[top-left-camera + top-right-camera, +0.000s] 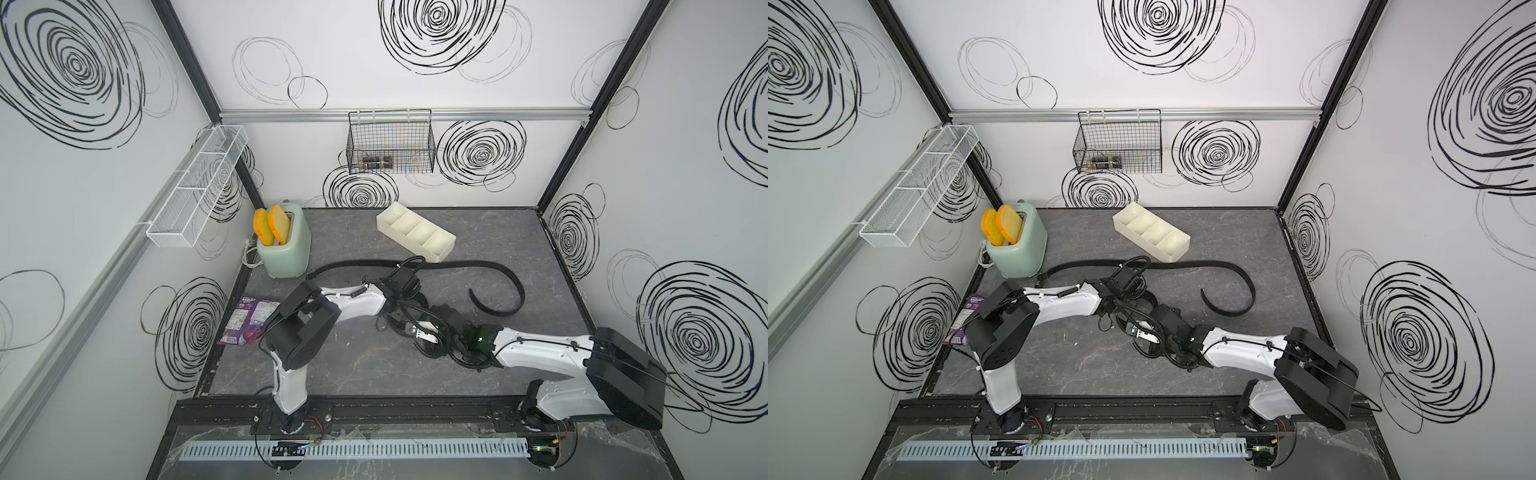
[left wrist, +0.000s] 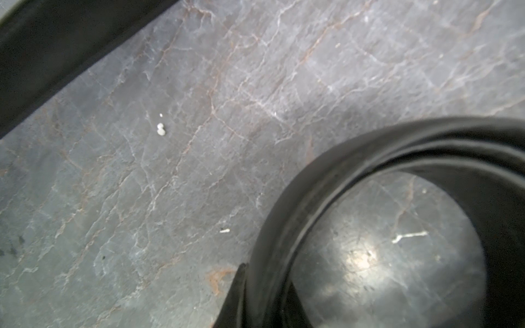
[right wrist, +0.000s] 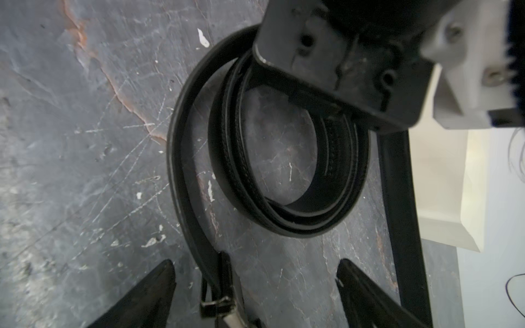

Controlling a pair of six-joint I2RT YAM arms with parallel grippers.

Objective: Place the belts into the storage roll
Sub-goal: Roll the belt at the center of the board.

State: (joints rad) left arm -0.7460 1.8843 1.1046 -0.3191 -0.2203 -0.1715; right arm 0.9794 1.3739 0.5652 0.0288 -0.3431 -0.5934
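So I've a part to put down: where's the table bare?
Bare table along the front rail, and in the far right corner past the loose belt and the tray. Crowded: the centre, left arm and right arm meeting over the coiled belt.

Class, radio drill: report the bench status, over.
Left pincer shut on coiled belt. Right pincer open around its buckle end. Second belt uncoiled before empty storage roll.

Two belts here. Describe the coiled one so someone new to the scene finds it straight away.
On the gray tabletop, look at the middle, in front of the cream storage tray. The coiled belt lies there, its edge in the left gripper. Unlike the other belt, stretched out in a long hook, it is wound into a black ring.
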